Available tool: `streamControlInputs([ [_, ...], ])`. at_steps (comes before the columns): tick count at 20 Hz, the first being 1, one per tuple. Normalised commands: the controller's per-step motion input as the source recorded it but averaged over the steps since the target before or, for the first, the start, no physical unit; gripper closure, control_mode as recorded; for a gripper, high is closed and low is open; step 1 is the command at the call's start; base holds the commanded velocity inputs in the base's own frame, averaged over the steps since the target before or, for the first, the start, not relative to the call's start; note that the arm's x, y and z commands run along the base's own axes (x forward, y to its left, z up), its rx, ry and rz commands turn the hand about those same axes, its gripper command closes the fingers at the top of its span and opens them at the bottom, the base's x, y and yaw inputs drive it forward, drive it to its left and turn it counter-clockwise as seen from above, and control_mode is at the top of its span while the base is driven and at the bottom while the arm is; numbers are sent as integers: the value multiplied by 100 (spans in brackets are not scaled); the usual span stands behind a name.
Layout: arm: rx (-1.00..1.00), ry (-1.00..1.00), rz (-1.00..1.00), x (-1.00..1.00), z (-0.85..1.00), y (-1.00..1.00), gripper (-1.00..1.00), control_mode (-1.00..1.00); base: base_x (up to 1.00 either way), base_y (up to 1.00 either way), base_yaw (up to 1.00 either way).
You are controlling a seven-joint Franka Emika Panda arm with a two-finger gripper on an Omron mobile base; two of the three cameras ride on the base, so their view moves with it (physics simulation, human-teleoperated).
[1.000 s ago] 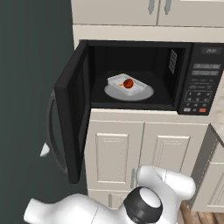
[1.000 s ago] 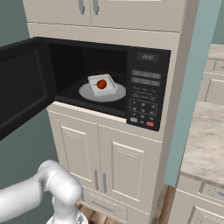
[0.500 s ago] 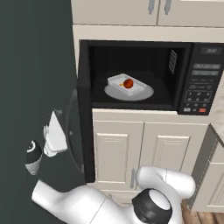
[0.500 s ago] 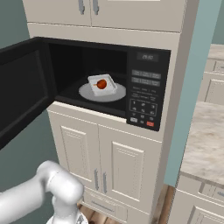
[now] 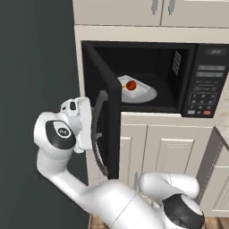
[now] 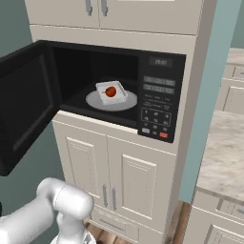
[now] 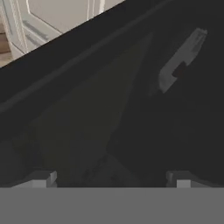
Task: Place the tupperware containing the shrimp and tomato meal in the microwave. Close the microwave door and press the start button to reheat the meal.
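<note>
The microwave stands in the cabinet wall with its door swung partway and seen edge-on in the left base view. Inside, the tupperware rests on the round white turntable and holds the red tomato with a small orange shrimp piece beside it. The tupperware also shows in the right base view. My gripper is at the door's outer face, beside the curved grey handle. In the hand view the gripper is open, fingertips wide apart against the dark door panel, nothing held.
The keypad panel with its red button sits on the microwave's right side. Cream cabinet doors lie below and above. A stone counter extends at the right. My white arm crosses the lower part of the left base view.
My arm has risen from low left up to the outer face of the microwave door. The door has swung some way toward the cavity. The tupperware has not moved.
</note>
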Motion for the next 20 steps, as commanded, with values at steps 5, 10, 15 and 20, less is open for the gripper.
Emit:
streamControlInputs([
  [5, 21, -14, -2, 15, 0, -100, -100, -100, 0, 0, 0],
  [10, 19, -11, 0, 19, -2, -100, -100, -100, 0, 0, 0],
  [15, 5, 3, 0, 41, -27, -95, -100, -100, 0, 0, 0],
  [20, 0, 5, 0, 48, -21, -74, -100, -100, 0, 0, 0],
])
